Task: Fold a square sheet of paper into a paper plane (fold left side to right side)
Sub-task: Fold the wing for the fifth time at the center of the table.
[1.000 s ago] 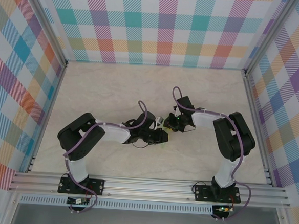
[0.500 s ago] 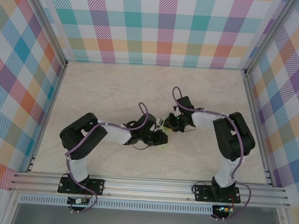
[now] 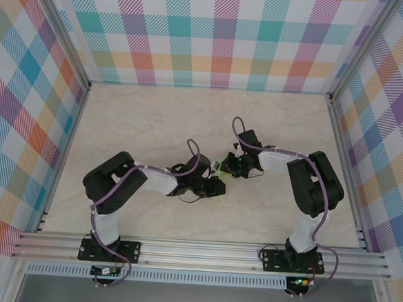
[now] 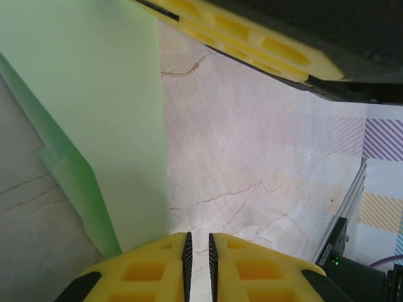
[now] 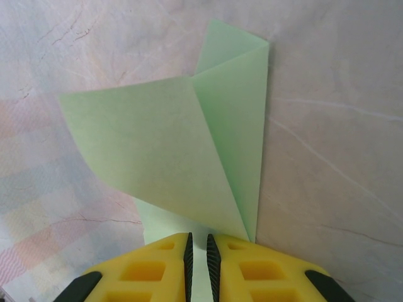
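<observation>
The square sheet of paper (image 5: 157, 145) is pale green and partly folded. One flap lies over toward a straight crease on its right, and a narrow pointed layer (image 5: 236, 69) shows beyond it. My right gripper (image 5: 198, 242) is shut to a thin slit, its tips over the sheet's near edge. In the left wrist view the paper (image 4: 107, 113) lies at the left. My left gripper (image 4: 198, 242) is shut beside its straight edge, with bare table in the slit. The right gripper's yellow finger (image 4: 252, 44) crosses the top. From above, both grippers (image 3: 216, 186) (image 3: 229, 168) meet at mid-table, covering most of the sheet.
The marble-look tabletop (image 3: 155, 120) spreads behind and beside the arms. Checked walls (image 3: 210, 34) and aluminium rails (image 3: 345, 175) box it in. A front rail (image 3: 201, 251) carries both arm bases.
The left arm's elbow has shifted slightly right and forward. Both grippers stay at the paper, with their jaws unchanged.
</observation>
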Controlling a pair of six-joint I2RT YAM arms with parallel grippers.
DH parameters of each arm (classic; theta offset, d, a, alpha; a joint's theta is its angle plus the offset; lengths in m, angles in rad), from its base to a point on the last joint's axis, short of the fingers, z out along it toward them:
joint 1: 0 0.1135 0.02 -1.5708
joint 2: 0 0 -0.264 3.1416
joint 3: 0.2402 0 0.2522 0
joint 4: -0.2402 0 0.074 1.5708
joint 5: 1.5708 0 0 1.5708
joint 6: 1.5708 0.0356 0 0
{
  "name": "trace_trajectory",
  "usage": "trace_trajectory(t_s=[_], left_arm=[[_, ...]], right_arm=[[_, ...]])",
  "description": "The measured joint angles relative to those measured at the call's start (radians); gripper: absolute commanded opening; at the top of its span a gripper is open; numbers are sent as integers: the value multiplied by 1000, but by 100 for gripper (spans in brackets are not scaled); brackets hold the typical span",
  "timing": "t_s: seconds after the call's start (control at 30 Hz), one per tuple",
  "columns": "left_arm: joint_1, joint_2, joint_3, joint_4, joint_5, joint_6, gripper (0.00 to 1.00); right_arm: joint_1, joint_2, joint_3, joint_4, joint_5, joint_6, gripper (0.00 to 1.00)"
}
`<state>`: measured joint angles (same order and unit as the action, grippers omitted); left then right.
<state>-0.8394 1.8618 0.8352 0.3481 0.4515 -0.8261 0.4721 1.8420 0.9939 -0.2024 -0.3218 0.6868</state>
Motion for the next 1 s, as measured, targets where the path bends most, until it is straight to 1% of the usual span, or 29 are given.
trace_trajectory(t_s=[0.33, 0.57, 0.73, 0.83, 1.0], left_arm=[[-22, 17, 14, 2, 3, 0, 19], [-27, 19, 14, 2, 4, 0, 19], [-27, 19, 14, 2, 3, 0, 18], [-27, 20, 14, 2, 3, 0, 17], [-27, 21, 16, -5, 0, 0, 16]], right_arm=[[-1, -33, -29, 3, 0, 0, 22], [-9, -80, -34, -58, 35, -17, 26], [-19, -163, -54, -97, 61, -39, 12], [-21, -190, -77, -87, 47, -41, 10], [-13, -176, -111, -48, -12, -37, 10]])
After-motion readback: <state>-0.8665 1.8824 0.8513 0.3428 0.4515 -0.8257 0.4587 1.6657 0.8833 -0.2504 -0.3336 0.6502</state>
